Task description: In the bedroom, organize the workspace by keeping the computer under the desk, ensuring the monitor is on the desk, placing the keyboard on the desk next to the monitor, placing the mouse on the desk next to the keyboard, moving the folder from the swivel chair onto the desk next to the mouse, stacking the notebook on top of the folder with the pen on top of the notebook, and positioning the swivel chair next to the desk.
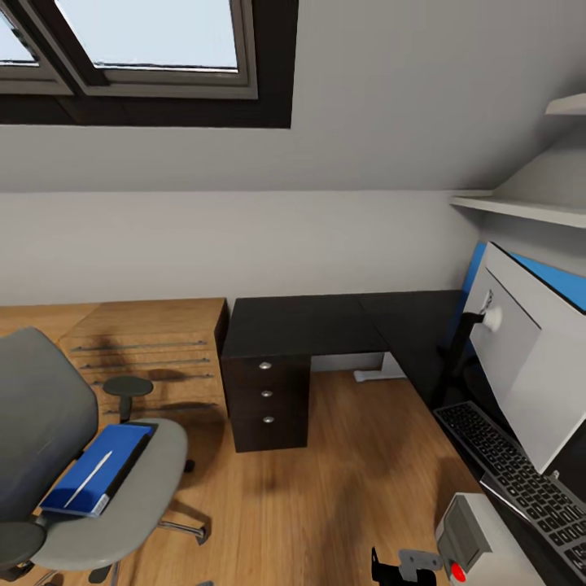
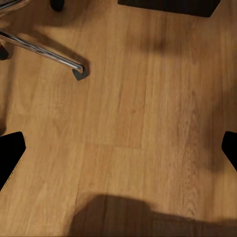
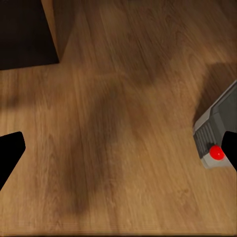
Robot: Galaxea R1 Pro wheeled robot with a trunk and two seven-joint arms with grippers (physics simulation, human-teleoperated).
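Note:
The grey swivel chair (image 1: pixel 49 439) stands at the left, and the blue folder (image 1: pixel 102 468) lies on its seat with a slim white pen-like stick on the cover. The black-topped desk (image 1: pixel 325 321) runs from the middle to the right. On its right wing stand the monitor (image 1: pixel 529 358), seen from its pale back, and the keyboard (image 1: pixel 521 472). The grey computer (image 1: pixel 476 537) with a red light sits on the floor below. My right gripper (image 3: pixel 118 153) hangs open over the floor next to the computer (image 3: pixel 217 126). My left gripper (image 2: pixel 118 153) is open over bare floor. Mouse and notebook are out of view.
A low light-wood cabinet (image 1: pixel 155 342) stands behind the chair, beside the desk's black drawers (image 1: pixel 267 399). A chrome chair leg with a castor (image 2: pixel 79 73) lies ahead of my left gripper. Wood floor (image 1: pixel 358 480) spreads between chair and desk. A white shelf (image 1: pixel 521 207) juts above the monitor.

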